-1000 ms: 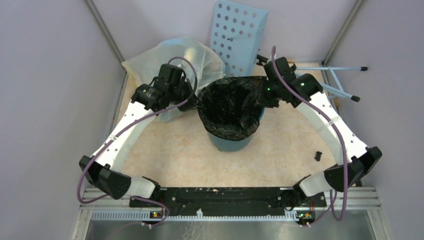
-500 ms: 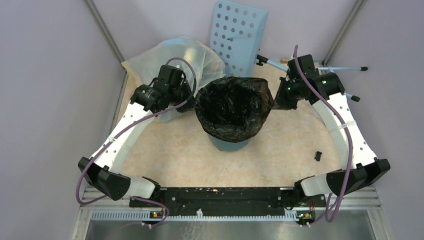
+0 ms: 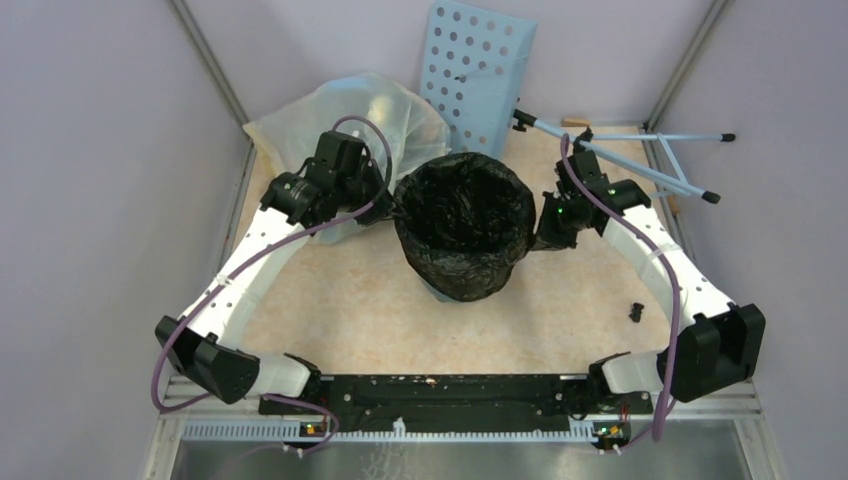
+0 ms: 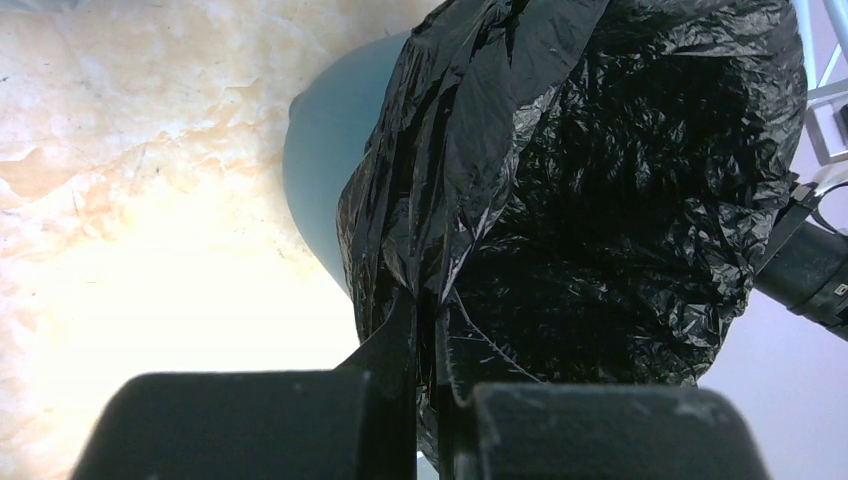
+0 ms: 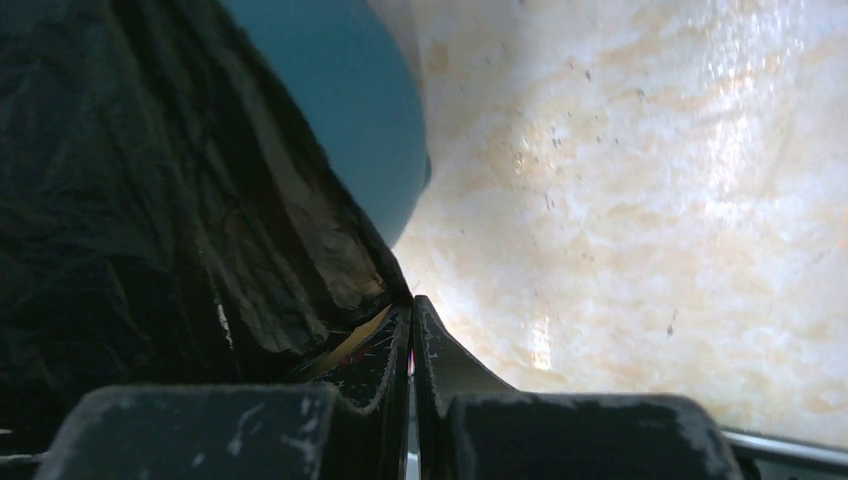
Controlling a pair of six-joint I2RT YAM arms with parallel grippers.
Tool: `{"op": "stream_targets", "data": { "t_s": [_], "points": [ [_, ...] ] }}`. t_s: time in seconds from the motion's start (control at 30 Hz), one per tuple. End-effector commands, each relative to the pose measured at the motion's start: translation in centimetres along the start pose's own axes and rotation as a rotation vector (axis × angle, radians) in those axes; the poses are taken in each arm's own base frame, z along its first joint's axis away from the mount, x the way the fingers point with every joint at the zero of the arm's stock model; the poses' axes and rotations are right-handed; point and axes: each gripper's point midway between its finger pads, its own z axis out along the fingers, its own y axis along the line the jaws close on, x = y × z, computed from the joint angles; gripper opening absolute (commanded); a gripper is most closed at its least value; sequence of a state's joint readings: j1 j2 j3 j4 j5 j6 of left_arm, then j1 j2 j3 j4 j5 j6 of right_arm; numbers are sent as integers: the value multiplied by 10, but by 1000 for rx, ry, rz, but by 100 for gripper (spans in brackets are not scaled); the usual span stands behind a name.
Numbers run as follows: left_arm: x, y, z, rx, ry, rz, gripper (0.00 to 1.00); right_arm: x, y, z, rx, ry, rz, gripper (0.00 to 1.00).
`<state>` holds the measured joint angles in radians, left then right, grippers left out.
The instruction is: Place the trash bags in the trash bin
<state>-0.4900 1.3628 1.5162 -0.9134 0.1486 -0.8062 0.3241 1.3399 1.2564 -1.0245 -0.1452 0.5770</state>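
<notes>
The black trash bag (image 3: 462, 222) lines the teal trash bin (image 3: 443, 291) at the table's middle, its mouth open and its rim folded over the bin's outside. My left gripper (image 3: 392, 207) is at the bag's left rim, shut on a fold of the film. In the left wrist view the fingertips (image 4: 425, 325) pinch the bag (image 4: 600, 180) beside the bin's wall (image 4: 325, 150). My right gripper (image 3: 538, 236) is low at the bin's right side, shut on the bag's edge. In the right wrist view its tips (image 5: 410, 305) meet the bag (image 5: 120, 200) below the bin's wall (image 5: 340, 100).
A large translucent yellowish bag (image 3: 350, 110) lies behind my left arm. A pale blue panel with holes (image 3: 475, 70) leans at the back wall. A light-blue rod stand (image 3: 640, 150) lies at the back right. A small black piece (image 3: 636, 311) lies right of the bin.
My right gripper swung out from the bag's far-right rim, then came down and nearer along the bin's right side, drawing the bag's rim down over it. The left gripper has stayed put.
</notes>
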Motion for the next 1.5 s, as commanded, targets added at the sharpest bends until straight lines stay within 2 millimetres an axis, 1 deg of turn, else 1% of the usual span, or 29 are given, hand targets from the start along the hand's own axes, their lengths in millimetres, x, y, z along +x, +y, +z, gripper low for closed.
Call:
{"op": "stream_targets", "data": {
  "t_s": [0.0,0.03,0.07,0.1,0.13,0.2,0.23,0.3,0.33,0.37,0.43,0.47,0.53,0.57,0.67,0.7,0.8,0.87,0.9,0.97,1.03,1.1,1.23,1.3,1.4,1.47],
  "points": [
    [-2,-14,-3,67,-12,-7,0,-32,18,-3,-78,-127,-29,0],
    [-3,-15,-4,73,-16,-4,1,-33,16,-3,-69,-130,-34,0],
    [-4,-16,-4,80,-21,0,6,-35,14,-4,-60,-139,-40,0],
    [-4,-18,-5,95,-23,12,12,-36,10,-5,-47,-145,-44,0],
    [-6,-22,-7,113,-27,27,19,-38,8,-6,-38,-153,-48,4],
    [-9,-28,-13,133,-35,43,32,-42,2,-12,-6,-180,-56,28],
    [-11,-31,-17,134,-41,46,36,-44,1,-18,1,-202,-61,36],
    [-17,-31,-26,120,-69,50,42,-52,2,-37,2,-262,-77,46],
    [-21,-31,-31,108,-88,51,45,-56,4,-50,-1,-299,-83,51],
    [-24,-29,-36,94,-107,52,48,-61,4,-63,6,-340,-88,53],
    [-29,-22,-46,58,-147,53,56,-68,6,-88,1,-404,-108,55],
    [-31,-20,-51,46,-171,54,62,-71,9,-99,-3,-427,-123,56],
    [-35,-14,-60,24,-215,48,78,-76,19,-121,-39,-464,-161,58],
    [-39,-9,-65,3,-250,45,82,-79,24,-132,-52,-483,-179,60],
    [-43,-3,-74,-5,-304,47,83,-88,37,-162,-71,-536,-230,61],
    [-43,-1,-74,-8,-314,45,82,-90,44,-171,-84,-551,-251,59],
    [-41,7,-69,-8,-319,18,70,-91,76,-187,-160,-570,-338,45],
    [-37,12,-64,8,-289,-21,64,-85,98,-183,-191,-542,-400,36],
    [-35,15,-59,18,-273,-41,62,-79,110,-179,-207,-527,-428,35],
    [-31,17,-54,52,-243,-72,61,-66,130,-169,-240,-502,-476,33],
    [-28,18,-47,84,-223,-101,62,-48,150,-158,-284,-468,-521,30],
    [-24,17,-40,123,-194,-133,63,-34,163,-144,-308,-427,-539,25],
    [-15,13,-25,206,-136,-184,63,-15,177,-117,-319,-362,-586,16],
    [-11,16,-20,210,-128,-196,64,-11,180,-104,-309,-333,-607,11],
    [-12,18,-18,215,-142,-190,64,-6,182,-86,-294,-293,-635,0],
    [-12,17,-15,231,-142,-183,65,-3,184,-73,-285,-268,-647,0]
  ]
}}
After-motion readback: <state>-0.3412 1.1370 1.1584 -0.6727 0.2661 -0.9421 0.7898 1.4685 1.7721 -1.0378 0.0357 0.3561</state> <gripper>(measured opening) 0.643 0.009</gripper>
